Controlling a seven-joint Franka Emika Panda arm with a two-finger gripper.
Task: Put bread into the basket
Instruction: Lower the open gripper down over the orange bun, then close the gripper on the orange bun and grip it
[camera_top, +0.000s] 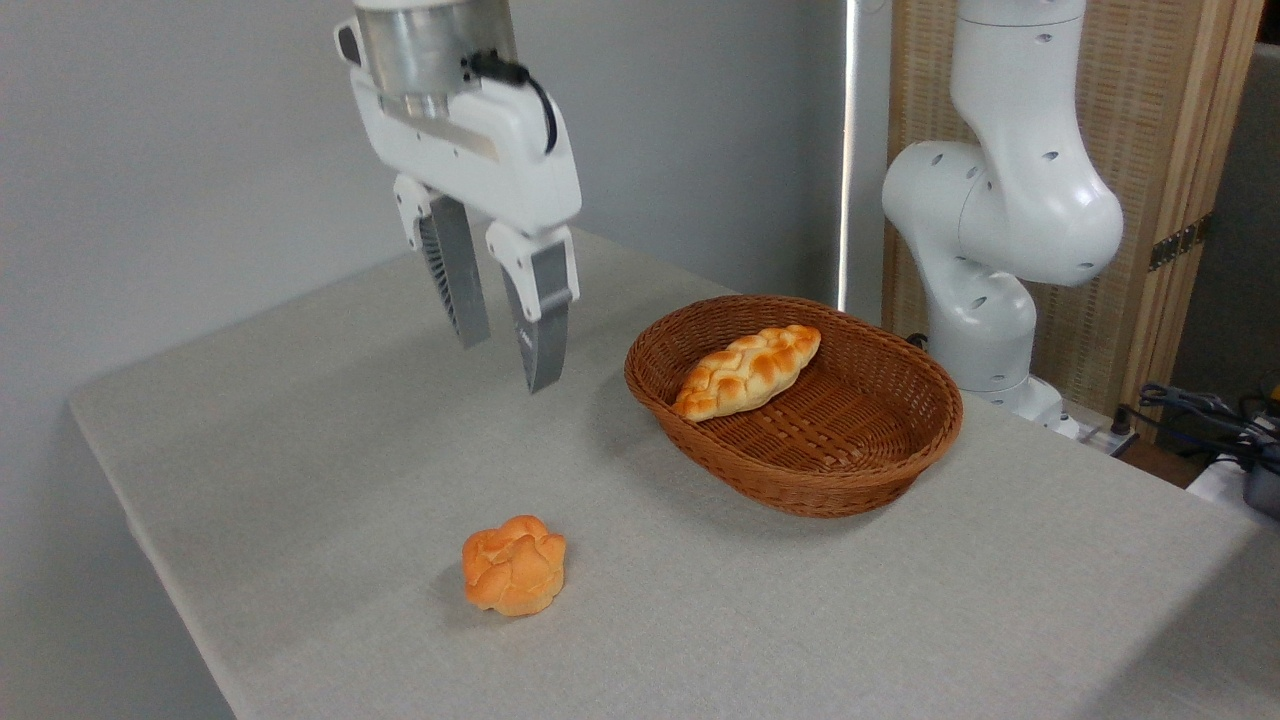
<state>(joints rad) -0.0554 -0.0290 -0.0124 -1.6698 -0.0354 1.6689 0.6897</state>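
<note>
Below end effector (507, 362), bread (514, 564) apart

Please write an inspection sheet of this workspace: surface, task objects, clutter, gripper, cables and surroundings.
Surface: table under a plain grey cloth.
Job's things: knotted bun on the cloth near the front edge, untouched; wicker basket to its right and further back, apart from it.
Clutter: braided loaf lying inside the basket.
Gripper: gripper open, empty, above the table, behind the bun.
Cables: black cable on the gripper body; cable bundle off the table at right.
Surroundings: grey wall; robot base; wooden screen.
</note>
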